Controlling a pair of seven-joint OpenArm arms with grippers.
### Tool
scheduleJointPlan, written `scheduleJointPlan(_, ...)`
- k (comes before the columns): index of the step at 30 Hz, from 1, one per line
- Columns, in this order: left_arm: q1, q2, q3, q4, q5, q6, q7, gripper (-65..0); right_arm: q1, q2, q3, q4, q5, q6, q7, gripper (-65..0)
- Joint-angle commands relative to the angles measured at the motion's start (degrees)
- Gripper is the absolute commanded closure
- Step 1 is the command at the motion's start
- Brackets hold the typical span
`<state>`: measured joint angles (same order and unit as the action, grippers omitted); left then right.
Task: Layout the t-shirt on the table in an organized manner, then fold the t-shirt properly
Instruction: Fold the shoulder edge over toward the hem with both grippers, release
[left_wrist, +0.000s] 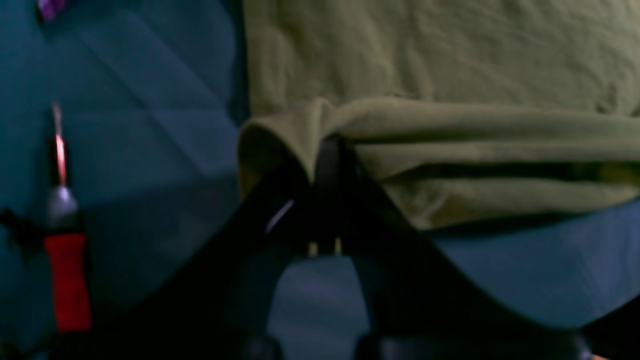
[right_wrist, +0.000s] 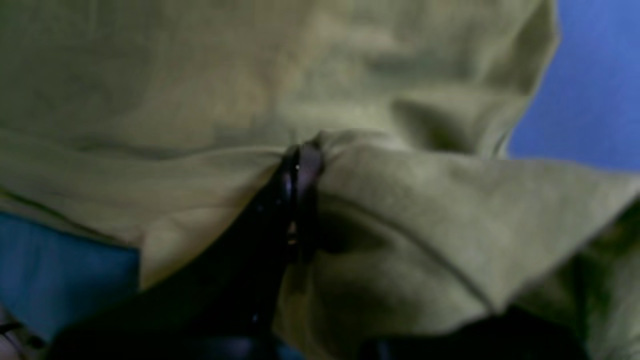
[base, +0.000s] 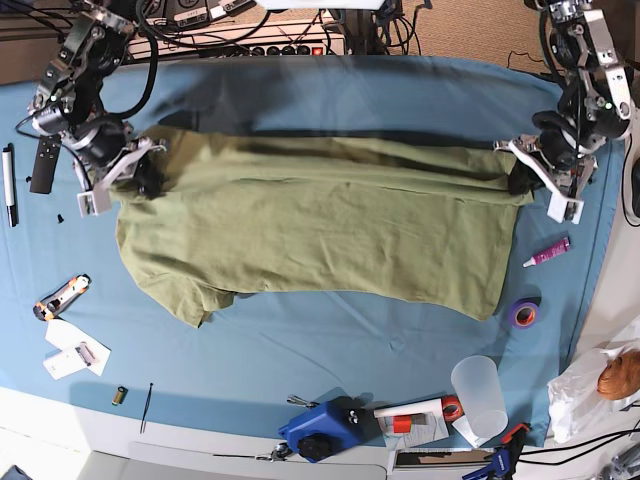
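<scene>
The olive-green t-shirt (base: 320, 225) lies stretched sideways across the teal table (base: 330, 340), lifted along its far edge. My left gripper (base: 520, 178) is at the shirt's right end in the base view. In the left wrist view it (left_wrist: 327, 145) is shut on a folded edge of the shirt (left_wrist: 450, 60). My right gripper (base: 150, 180) is at the shirt's left end. In the right wrist view it (right_wrist: 300, 160) is shut on a bunched fold of the shirt (right_wrist: 200, 75). A sleeve (base: 195, 300) hangs toward the front left.
A purple tube (base: 548, 252), a purple tape roll (base: 522, 313) and a clear cup (base: 478, 395) lie at the right. A blue tool (base: 320, 428) sits at the front edge. A utility knife (base: 62, 295), papers (base: 75, 350) and a marker (base: 10, 185) lie at the left. A red-handled tool (left_wrist: 67, 280) is beside my left gripper.
</scene>
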<state>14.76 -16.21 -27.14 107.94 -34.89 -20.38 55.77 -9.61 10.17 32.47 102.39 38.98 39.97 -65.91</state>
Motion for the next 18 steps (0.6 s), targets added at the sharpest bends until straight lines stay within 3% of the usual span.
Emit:
scheduleJointPlan(1, -0.9, -0.8, 0.0, 0.9, 0.5, 0.0, -1.5, 0.0, 1.1, 0.9, 0.2, 1.0, 0.2, 0.0, 2.0, 0.0)
scheduleJointPlan(18, -3.4, -0.8, 0.4, -6.4, 2.8, -0.7, -4.8, 0.0, 7.1, 0.9, 0.2, -14.4, -2.0, 0.0, 6.4, 0.0)
